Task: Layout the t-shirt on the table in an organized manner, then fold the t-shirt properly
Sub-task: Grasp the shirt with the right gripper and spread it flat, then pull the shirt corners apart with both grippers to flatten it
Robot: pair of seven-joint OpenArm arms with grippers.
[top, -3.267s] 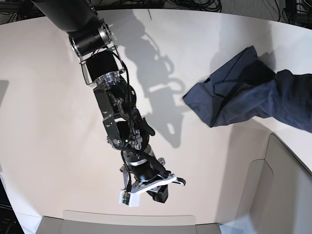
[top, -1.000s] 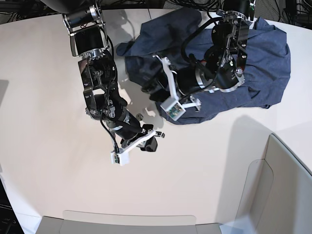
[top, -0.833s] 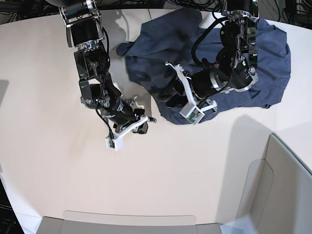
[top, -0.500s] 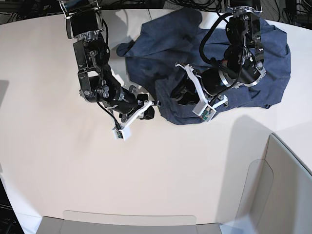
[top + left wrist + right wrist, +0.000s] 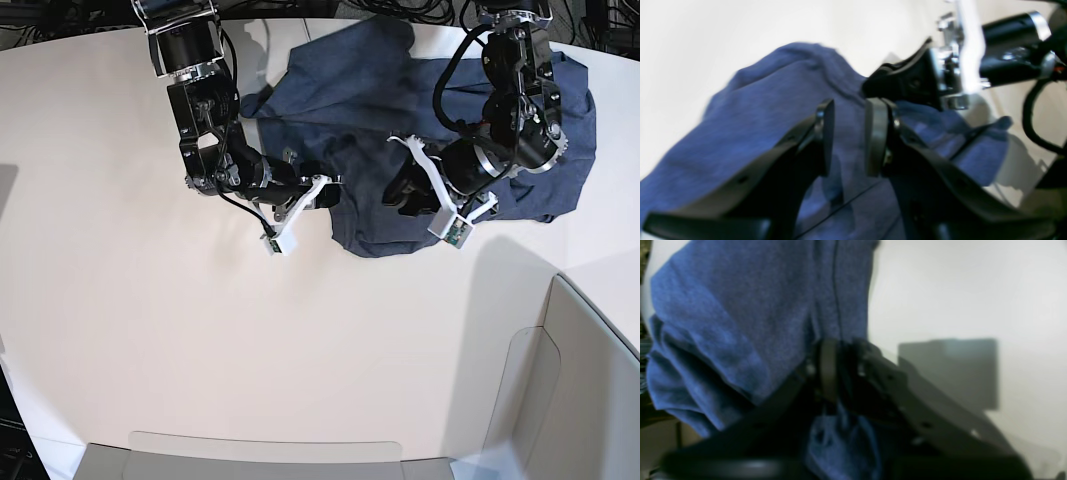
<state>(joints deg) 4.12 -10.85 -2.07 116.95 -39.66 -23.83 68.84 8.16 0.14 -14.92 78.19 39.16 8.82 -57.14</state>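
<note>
The t-shirt [image 5: 440,120] is seen bunched at the table's [image 5: 150,330] one o'clock. Its edge is pinched by the right gripper [image 5: 831,373]; the left gripper [image 5: 848,133] is parted above it. If only one layer is caught, bunching could be worsened.

The table [image 5: 150,330] is a broad, smooth off-white top with a curved far edge, and most of its surface shows bare. The t-shirt [image 5: 360,90] lies directly on it toward the far side, a rumpled, bunched heap of dark heathered blue cloth with folds and overlapping layers rather than a flat spread. Its near hem rests on the tabletop, and arm shadows fall across the pale surface beside it
</note>
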